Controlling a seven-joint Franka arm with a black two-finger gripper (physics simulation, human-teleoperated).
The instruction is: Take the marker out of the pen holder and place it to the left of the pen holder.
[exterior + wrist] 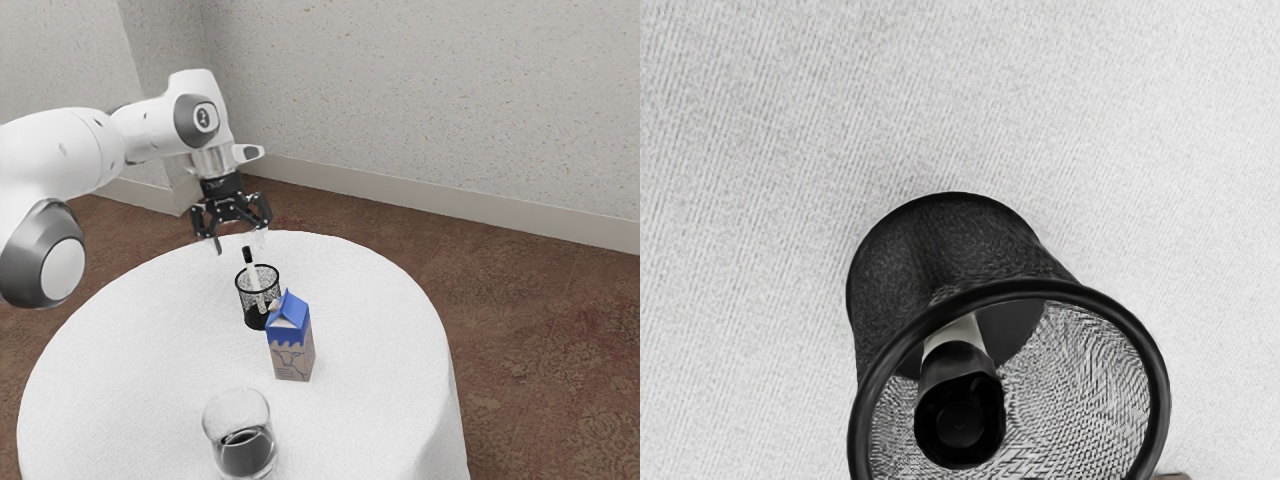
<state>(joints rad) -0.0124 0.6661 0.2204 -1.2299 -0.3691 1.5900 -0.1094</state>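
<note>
My gripper [237, 241] is open above the table's far part, a short way over the marker's cap, with nothing held. The marker [254, 275], white with a black cap, leans inside the black mesh pen holder [246, 300], its cap sticking out over the rim. Seen from my hand, the pen holder [940, 240] stands below, and the black cap of the marker [960, 415] points up toward the camera, inside the rim's outline. The marker's lower end is partly hidden in the exterior view.
A blue-topped milk carton [291, 350] stands close to the pen holder, toward the exterior view's lower right. A glass [240, 440] with dark contents is nearer that camera. The round table [130, 370] has a white cloth.
</note>
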